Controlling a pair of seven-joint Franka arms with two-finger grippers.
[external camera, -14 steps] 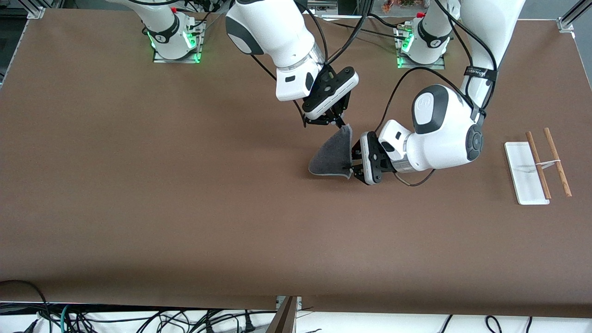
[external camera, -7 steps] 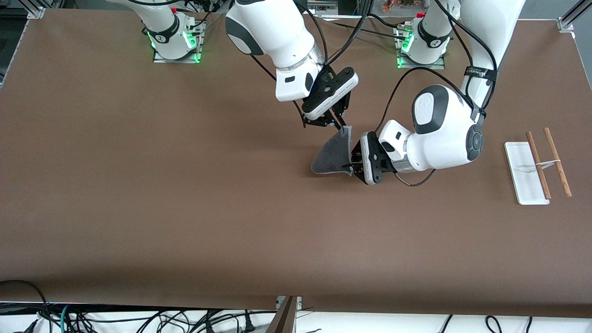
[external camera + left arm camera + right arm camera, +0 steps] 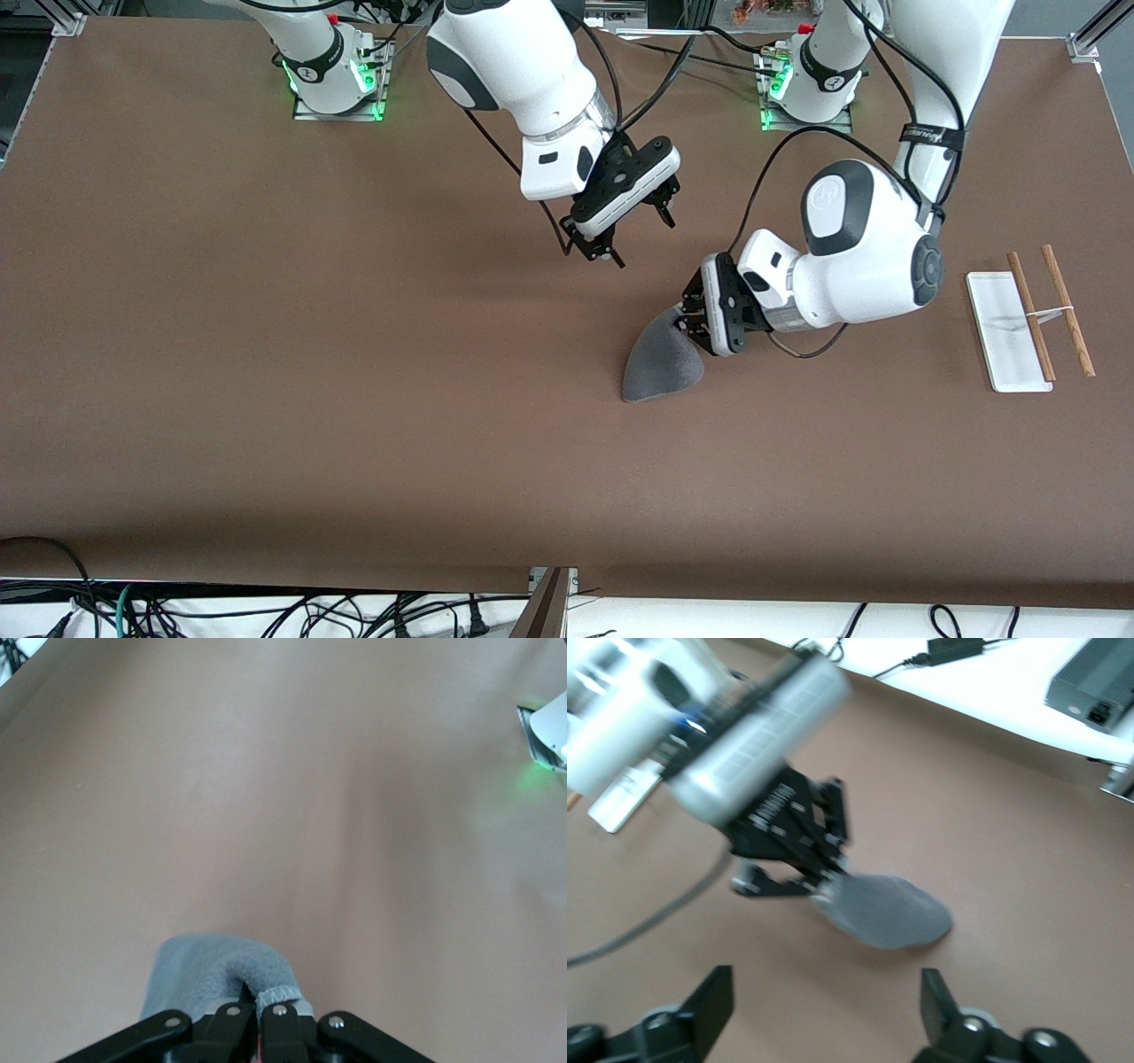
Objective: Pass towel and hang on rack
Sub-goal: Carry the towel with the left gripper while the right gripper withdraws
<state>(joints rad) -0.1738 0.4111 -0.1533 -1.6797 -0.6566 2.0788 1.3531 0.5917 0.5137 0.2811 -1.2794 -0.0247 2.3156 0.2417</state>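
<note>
Two grippers shared the middle of the bench (image 3: 266, 399), and only one held cloth. The left gripper (image 3: 684, 321) had its jaws clamped together on a corner of the towel (image 3: 663, 361), which drooped from that pinch in a soft cone. Its rounded lower end reached toward the bench, though whether it touched could not be told. The right gripper (image 3: 636, 232) hung over bare bench with its jaws spread wide apart, holding nothing. The rack (image 3: 1010, 332) stood well apart, at the left arm's end of the bench.

To hang the towel well, the left arm would probably need to lift it clear, carry it above the rods and let it drape across them.

The towel looked a nubbly dark grey with a pale stitched edge. The rack had a smooth white slab base, slim light-brown rods and a thin white crosspiece.
</note>
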